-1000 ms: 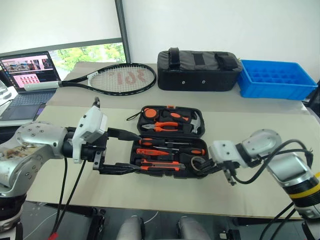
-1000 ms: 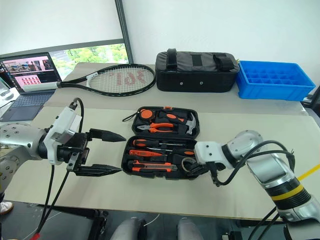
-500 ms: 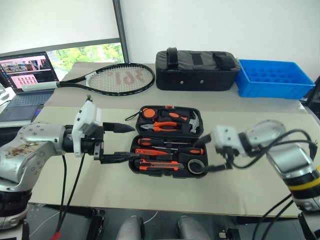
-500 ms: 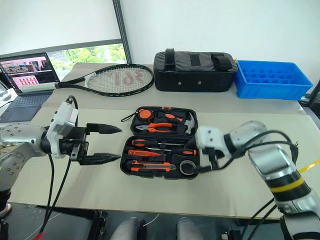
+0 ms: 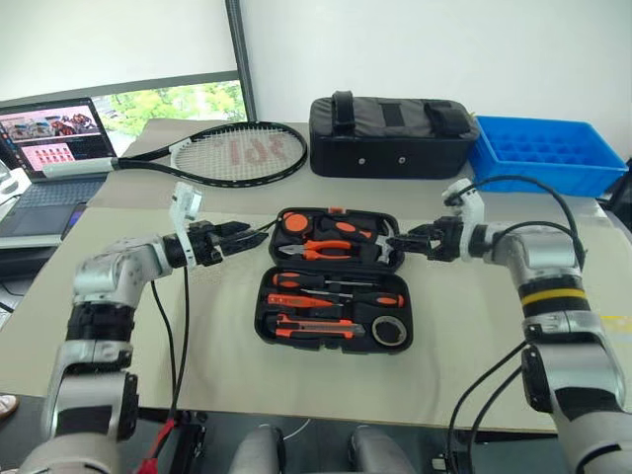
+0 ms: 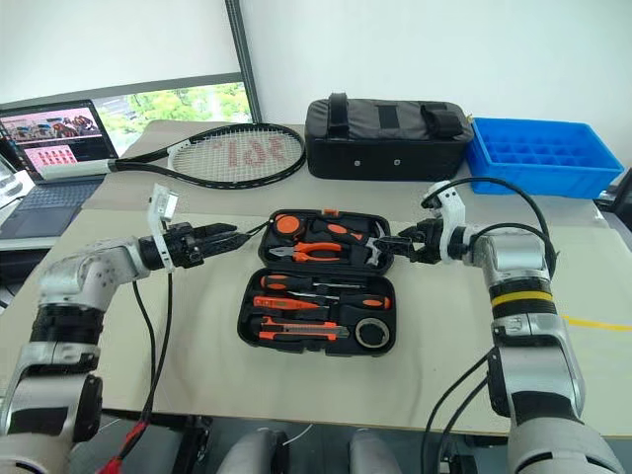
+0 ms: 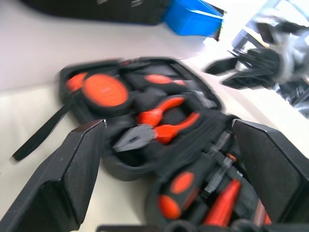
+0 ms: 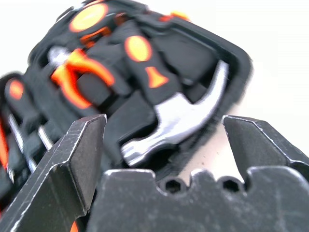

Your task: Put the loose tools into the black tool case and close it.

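The black tool case (image 5: 267, 296) lies open on the table. Its near half holds screwdrivers (image 5: 326, 283), an orange utility knife (image 5: 311, 331) and a black tape roll (image 5: 388, 331). Pliers (image 5: 326, 249) and a hammer (image 8: 178, 116) sit in the far half. My left gripper (image 5: 245, 235) is open, level with the far half's left edge and beside its wrist cord (image 5: 262, 232). Open too, my right gripper (image 5: 400, 240) hovers at the far half's right edge by the hammer head. Nothing is between either pair of fingers.
A tennis racket (image 5: 232, 153), a black fabric bag (image 5: 393, 136) and a blue crate (image 5: 546, 156) line the back of the table. A laptop (image 5: 49, 138) stands at the far left. Bare tabletop (image 5: 197, 365) surrounds the case.
The right gripper opened beside the tape roll, which now lies in the case. Both arms then stretched forward from the near half to the two sides of the far half.
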